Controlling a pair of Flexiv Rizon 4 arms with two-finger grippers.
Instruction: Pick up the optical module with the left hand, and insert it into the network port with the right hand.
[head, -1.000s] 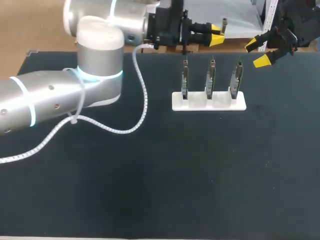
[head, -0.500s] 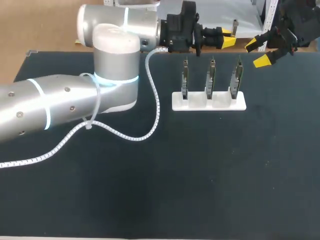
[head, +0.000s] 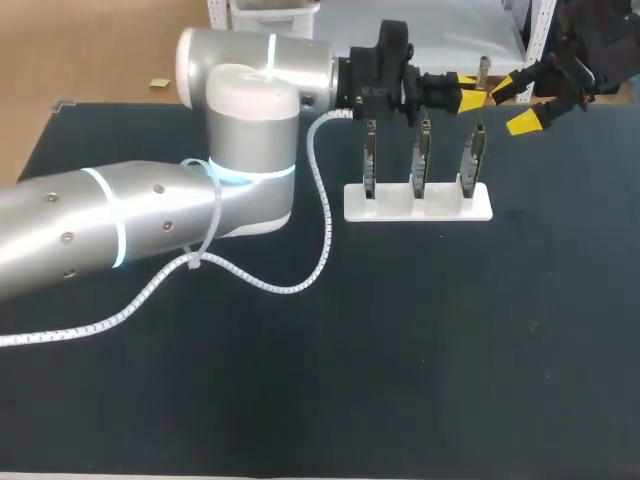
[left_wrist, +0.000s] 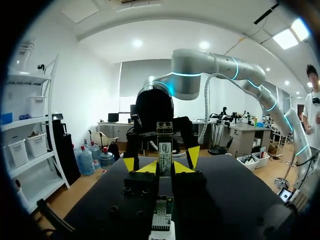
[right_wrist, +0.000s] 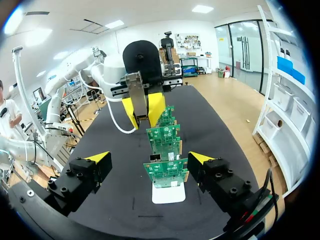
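The optical module (head: 484, 70), a slim silver bar, stands upright in my left gripper (head: 470, 97), which is shut on its lower end above the right-hand board. In the left wrist view the module (left_wrist: 164, 142) rises between the yellow fingertips (left_wrist: 148, 168). My right gripper (head: 513, 105) hangs open just right of it, past the table's far edge. In the right wrist view the open right gripper (right_wrist: 150, 158) faces the left gripper (right_wrist: 142, 111) and the module (right_wrist: 135, 87). Three green circuit boards (head: 418, 158) stand in a white holder (head: 418, 203); the nearest board (right_wrist: 165, 171) lies ahead of and below the right fingers.
My left arm (head: 180, 210) stretches from the left side across the back of the black table (head: 400, 350), its white coiled cable (head: 300, 280) drooping onto the mat. The holder sits at the back right, under both grippers.
My left arm has swung to the right with the module, from above the middle board to above the right one, close to the right gripper. The right arm has stayed still.
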